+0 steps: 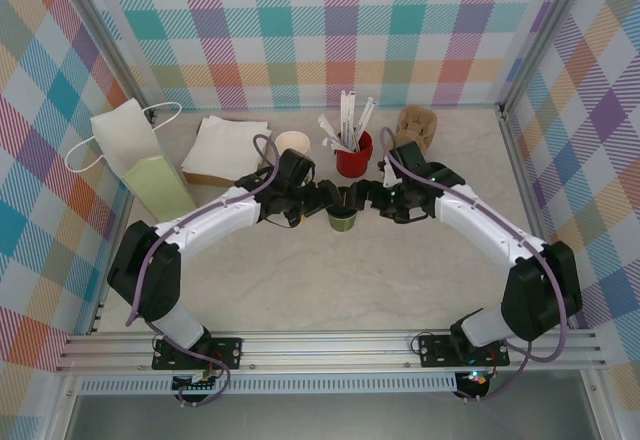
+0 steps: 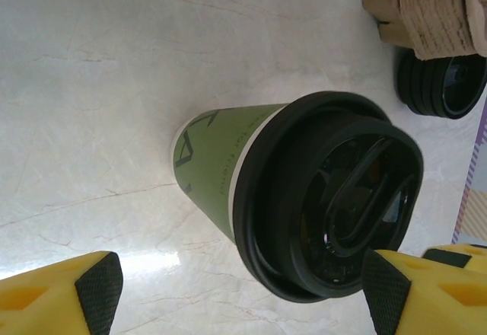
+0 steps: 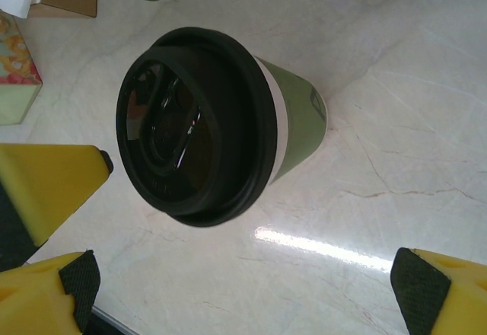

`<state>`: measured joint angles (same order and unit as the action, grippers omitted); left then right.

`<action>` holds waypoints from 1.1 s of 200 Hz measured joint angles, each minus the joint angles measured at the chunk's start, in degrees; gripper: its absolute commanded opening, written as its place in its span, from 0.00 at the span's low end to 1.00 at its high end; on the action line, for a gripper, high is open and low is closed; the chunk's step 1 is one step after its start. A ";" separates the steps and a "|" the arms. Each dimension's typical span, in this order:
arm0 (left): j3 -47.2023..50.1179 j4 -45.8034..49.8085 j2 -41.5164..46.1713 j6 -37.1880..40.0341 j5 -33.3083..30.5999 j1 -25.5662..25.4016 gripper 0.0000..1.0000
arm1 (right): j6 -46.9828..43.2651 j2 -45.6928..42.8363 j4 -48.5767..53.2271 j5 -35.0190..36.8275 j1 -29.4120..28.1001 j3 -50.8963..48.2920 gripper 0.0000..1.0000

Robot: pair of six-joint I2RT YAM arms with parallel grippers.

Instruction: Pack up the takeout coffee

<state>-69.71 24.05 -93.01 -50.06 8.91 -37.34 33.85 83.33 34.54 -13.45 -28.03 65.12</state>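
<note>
Both my arms bowed inward, my left gripper (image 1: 322, 205) and right gripper (image 1: 370, 200) faced tip to tip, jaws of each spread wide

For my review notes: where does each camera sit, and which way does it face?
Top external: above, behind the bases, looking down at the table; left arm and right arm meet at the coffee cup.
Left wrist: on that wrist, facing the cup's lid; own yellow fingers below.
Right wrist: same, from the opposite side; own fingers below.
Shared: the cup.
</note>
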 measured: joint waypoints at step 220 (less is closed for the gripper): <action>-3.74 3.93 -4.50 -0.09 -3.23 0.15 0.81 | 0.11 9.92 2.45 2.89 1.44 5.90 0.78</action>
<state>-73.45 27.99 -97.51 -50.15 5.67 -37.19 33.95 93.25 36.99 -10.57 -26.59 71.02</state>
